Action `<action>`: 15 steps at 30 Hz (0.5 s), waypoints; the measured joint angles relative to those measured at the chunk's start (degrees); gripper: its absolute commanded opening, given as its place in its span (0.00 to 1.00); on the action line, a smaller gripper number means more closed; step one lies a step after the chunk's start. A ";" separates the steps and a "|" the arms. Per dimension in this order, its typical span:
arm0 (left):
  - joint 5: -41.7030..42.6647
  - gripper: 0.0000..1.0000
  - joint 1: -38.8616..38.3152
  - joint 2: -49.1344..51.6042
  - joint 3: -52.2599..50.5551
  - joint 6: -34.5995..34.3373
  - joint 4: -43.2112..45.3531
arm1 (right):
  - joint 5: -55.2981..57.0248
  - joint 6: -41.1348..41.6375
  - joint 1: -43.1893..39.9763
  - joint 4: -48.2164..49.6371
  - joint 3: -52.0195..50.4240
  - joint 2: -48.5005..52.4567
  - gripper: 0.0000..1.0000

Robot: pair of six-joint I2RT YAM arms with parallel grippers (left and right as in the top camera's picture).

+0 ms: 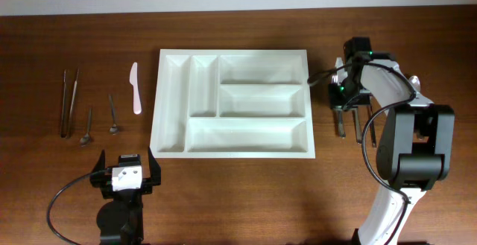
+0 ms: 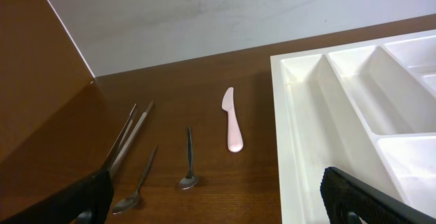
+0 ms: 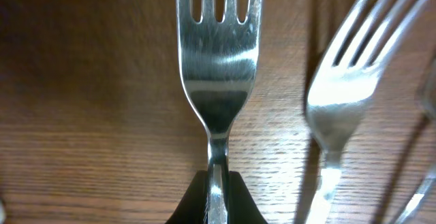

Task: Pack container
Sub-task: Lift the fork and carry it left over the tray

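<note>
Right wrist: right pincer clamps one fork of two; left wrist: left pincer gapes wide, empty.

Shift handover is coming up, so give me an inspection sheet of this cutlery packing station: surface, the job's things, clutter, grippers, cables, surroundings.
Surface: brown wooden table, no spills seen.
Job's things: white container, all five compartments empty. Left of it lie a pale plastic knife, two small spoons and two long metal utensils. Right of it, one fork is gripped and a second fork lies beside it.
Clutter: nothing seen.
Grippers: left gripper open, holding nothing, near the container's front left corner; right gripper shut on the fork's handle.
Cables: black cable loop beside the left arm; right arm cable near the container's far right corner.
Surroundings: pale wall beyond the table.
</note>
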 measured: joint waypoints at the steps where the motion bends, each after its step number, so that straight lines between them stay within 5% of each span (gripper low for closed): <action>1: 0.00 0.99 0.00 0.00 0.00 0.00 0.00 | 0.04 -0.02 0.00 -0.35 0.72 0.00 0.05; 15: 0.00 0.99 0.00 0.00 0.00 0.00 0.00 | 3.15 -6.23 0.00 -15.28 20.81 0.33 0.05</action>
